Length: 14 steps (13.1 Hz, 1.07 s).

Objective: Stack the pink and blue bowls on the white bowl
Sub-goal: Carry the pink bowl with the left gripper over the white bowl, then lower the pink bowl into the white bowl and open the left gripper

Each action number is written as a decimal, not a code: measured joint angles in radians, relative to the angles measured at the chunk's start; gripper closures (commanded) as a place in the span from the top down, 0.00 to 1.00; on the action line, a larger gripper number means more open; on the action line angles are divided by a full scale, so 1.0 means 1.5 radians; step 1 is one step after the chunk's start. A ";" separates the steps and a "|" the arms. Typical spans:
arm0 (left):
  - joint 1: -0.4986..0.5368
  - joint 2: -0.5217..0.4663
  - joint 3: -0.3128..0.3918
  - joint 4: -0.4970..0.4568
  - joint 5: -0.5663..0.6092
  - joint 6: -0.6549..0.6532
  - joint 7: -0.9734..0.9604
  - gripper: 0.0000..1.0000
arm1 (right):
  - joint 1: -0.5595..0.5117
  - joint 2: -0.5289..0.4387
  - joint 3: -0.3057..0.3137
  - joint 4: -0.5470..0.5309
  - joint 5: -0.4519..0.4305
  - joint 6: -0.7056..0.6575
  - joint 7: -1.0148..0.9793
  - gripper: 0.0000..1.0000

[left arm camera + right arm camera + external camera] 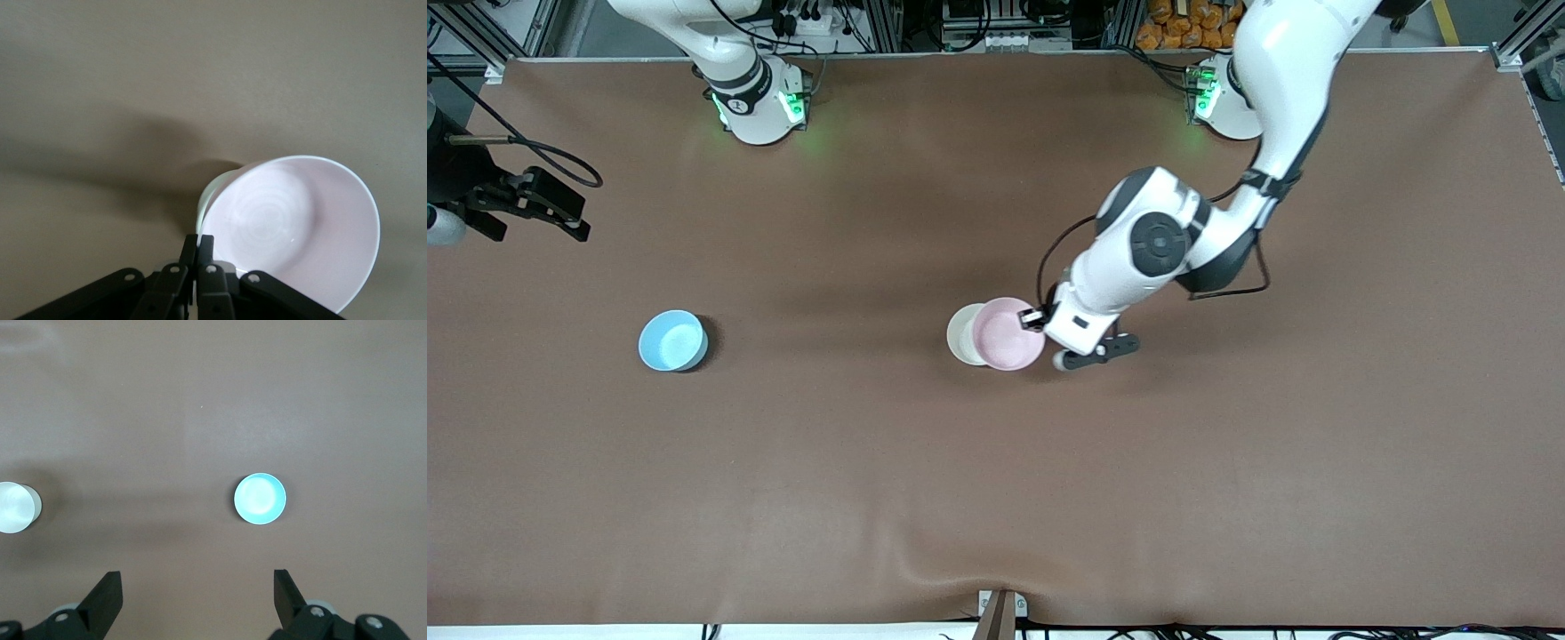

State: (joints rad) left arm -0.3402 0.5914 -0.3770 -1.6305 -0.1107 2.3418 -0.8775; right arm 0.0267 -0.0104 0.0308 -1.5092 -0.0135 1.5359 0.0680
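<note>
Pinching the pink bowl [1008,332] by its rim, the left gripper [1039,317] holds it tilted over the white bowl [962,333] near mid-table, not yet seated. It looks light, stiff and slick, so a thin rim pinch seems right, though it might swing. The blue bowl [672,340] sits well apart toward the right arm's end. The right gripper [198,600] waits high over the table, fingers spread. The left wrist and front views show the fingers [198,257] pressed on the rim; only the front view shows all three bowls.
</note>
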 measured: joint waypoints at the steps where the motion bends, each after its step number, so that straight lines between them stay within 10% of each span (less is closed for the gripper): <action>1: -0.017 0.015 0.006 0.003 0.015 0.021 -0.011 0.00 | 0.000 0.000 0.000 0.000 0.000 0.000 0.000 1.00; 14: -0.070 0.064 0.018 0.005 0.061 0.058 -0.028 0.00 | 0.000 0.000 0.000 0.000 0.000 0.000 0.000 1.00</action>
State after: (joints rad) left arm -0.4455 0.6873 -0.3505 -1.6235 -0.0191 2.4282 -0.9193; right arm 0.0267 -0.0104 0.0308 -1.5092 -0.0135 1.5359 0.0680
